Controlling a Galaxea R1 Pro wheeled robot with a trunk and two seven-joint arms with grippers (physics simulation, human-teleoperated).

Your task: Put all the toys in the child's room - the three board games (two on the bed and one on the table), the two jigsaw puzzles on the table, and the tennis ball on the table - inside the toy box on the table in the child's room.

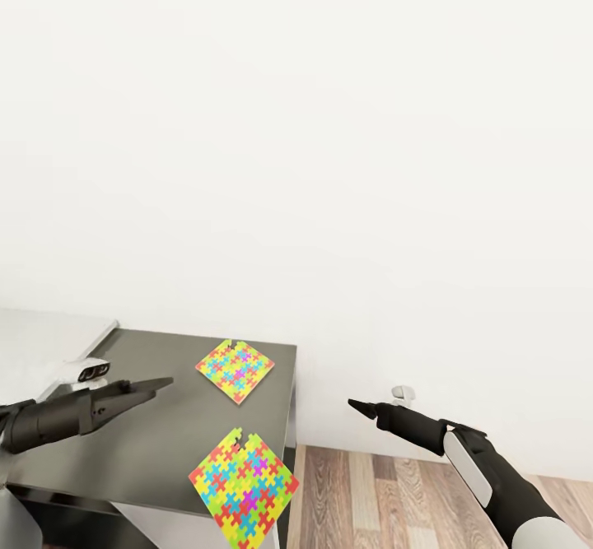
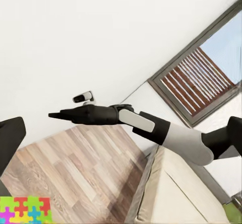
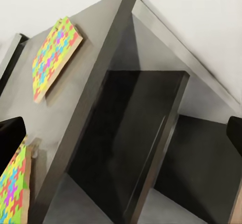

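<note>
**Two puzzles waiting on the dark desk corner**

You are facing the table (image 1: 148, 450), its dark grey corner section sitting low in the head view with a blank white wall behind and wooden floor (image 1: 387, 491) to its right. The two jigsaw puzzles are lying flat on that dark top: the far puzzle (image 1: 235, 370) near the back right corner, the near puzzle (image 1: 244, 487) at the front right, its corner hanging over the edge. They are well apart from each other.

Your left gripper (image 1: 156, 386) is hovering over the table, left of the far puzzle, its jaws wide open with nothing between them. Your right gripper (image 1: 356, 405) is hanging over the floor beyond the table's right edge; whether it is parted or closed, I cannot tell.

Expect each puzzle to be light, fairly thick and stiff, holding together as one board. You are probably best pinching the near one by its overhanging corner.
</note>
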